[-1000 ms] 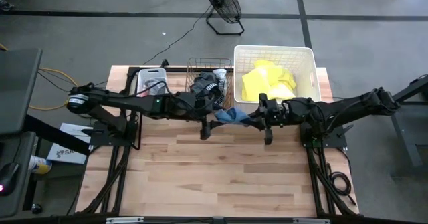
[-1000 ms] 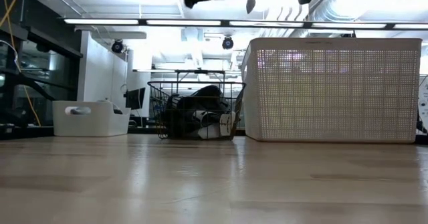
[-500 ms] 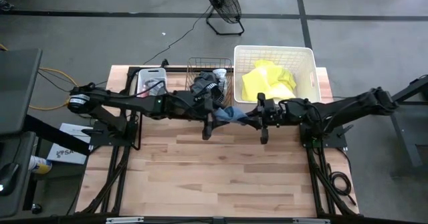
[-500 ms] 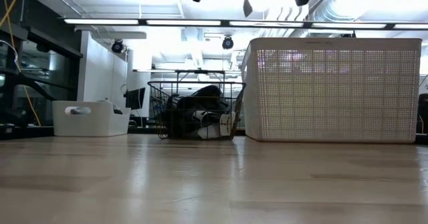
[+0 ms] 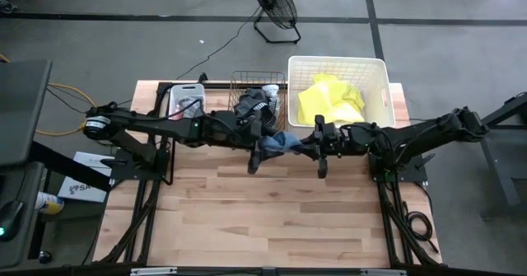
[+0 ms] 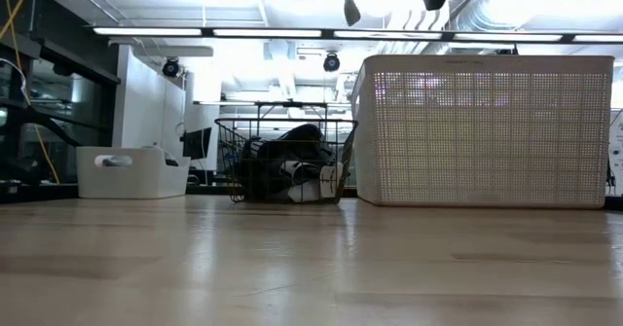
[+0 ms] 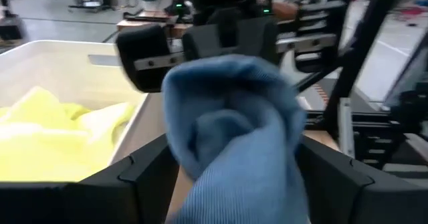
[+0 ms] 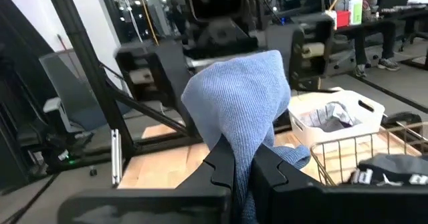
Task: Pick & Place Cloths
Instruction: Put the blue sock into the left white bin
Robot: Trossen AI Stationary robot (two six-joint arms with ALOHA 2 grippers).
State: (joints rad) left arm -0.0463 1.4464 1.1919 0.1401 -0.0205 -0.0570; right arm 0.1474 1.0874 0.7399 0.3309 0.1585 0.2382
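A grey-blue cloth (image 5: pixel 284 142) hangs bunched in the air between my two grippers, high above the table's far middle. My right gripper (image 5: pixel 313 144) is shut on it; the right wrist view shows the cloth (image 8: pixel 241 103) rising from between the fingers (image 8: pixel 242 162). My left gripper (image 5: pixel 265 146) is open, and in the left wrist view (image 7: pixel 234 157) its fingers stand on either side of the bunched cloth (image 7: pixel 234 117). In the low view only the grippers' undersides and a hanging cloth tip (image 6: pixel 348 5) show. My right gripper pinches a gathered fold of the grey-blue cloth (image 8: pixel 238 138) between its two fingers, coming level from the table's right. The cloth is lifted clear of the table, bunched, with a tip hanging below. My left gripper: the bunch fills the gap between its spread fingers (image 7: pixel 150 174); whether they touch it I cannot tell.
At the far edge stand a copper wire basket (image 5: pixel 278 85) with dark cloths (image 5: pixel 254 105), a large white tub (image 5: pixel 379 78) holding neon-yellow cloth (image 5: pixel 329 99), and a small white tub (image 5: pixel 177 91). The wooden table's (image 5: pixel 263 218) near half lies bare below the arms.
My right gripper has moved toward the table's left, closing on the left gripper and the cloth. The cloth's hanging tip has shifted slightly left with it. The left arm has risen a little.
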